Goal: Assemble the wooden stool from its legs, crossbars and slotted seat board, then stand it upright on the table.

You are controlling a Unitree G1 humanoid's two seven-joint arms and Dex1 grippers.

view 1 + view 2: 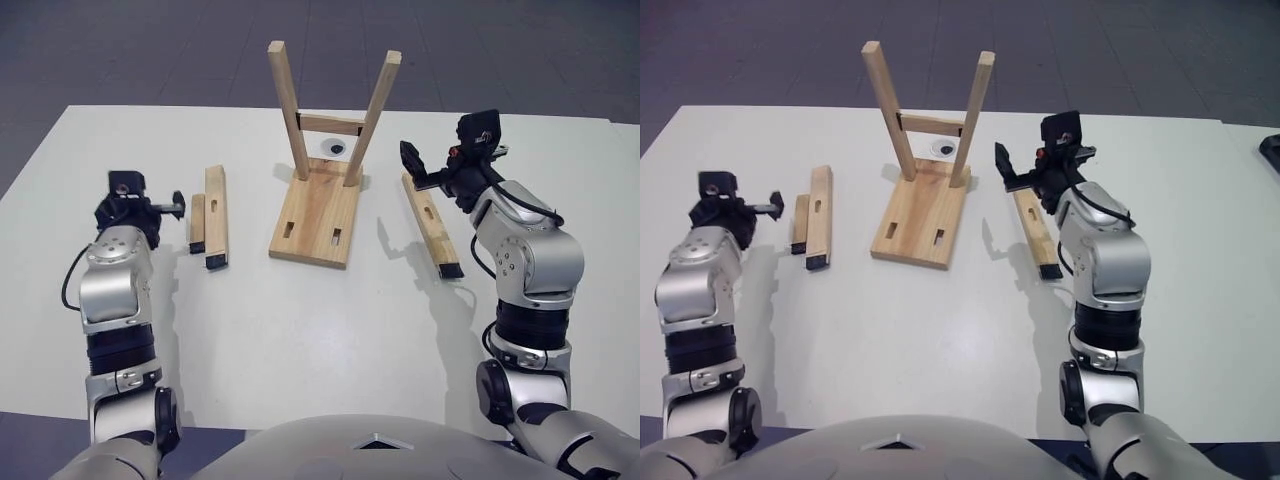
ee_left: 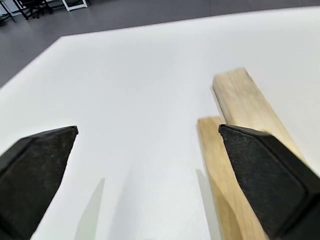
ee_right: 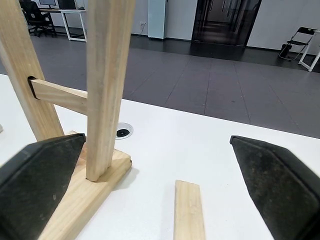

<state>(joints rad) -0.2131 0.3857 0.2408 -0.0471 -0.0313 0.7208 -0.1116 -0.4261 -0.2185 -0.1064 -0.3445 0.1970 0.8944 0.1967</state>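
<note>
**Fig. Stool part-built, both arms moving over the white rectangular table [image 1: 300, 340].**

- Centre: the pale wooden slotted seat board [image 1: 313, 222] lies flat on the table. 2 square-section wooden legs stand upright in its far end, the left upright leg [image 1: 290, 110] and the right upright leg [image 1: 372, 118], both leaning slightly outward. A short wooden crossbar [image 1: 330, 125] joins them about halfway up. The 2 slots at the board's near end are open.
- A round black port in the tabletop [image 1: 334, 147] sits just behind the board.
- Left of the board: 2 loose pcs lie side by side, a short wooden bar [image 1: 197, 223] and a longer slotted wooden leg w/ dark foot [image 1: 216, 216].
- Right of the board: a 2nd loose slotted wooden leg w/ dark foot [image 1: 430, 224] lies flat, well apart from the board.
- Left gripper [image 2: 148, 129]: low over the table just beside the short bar, fingers spread wide, holding nothing.
- Right gripper [image 3: 157, 139]: above the far end of the right-hand loose leg, facing the table's far edge, fingers spread wide, holding nothing.
</note>
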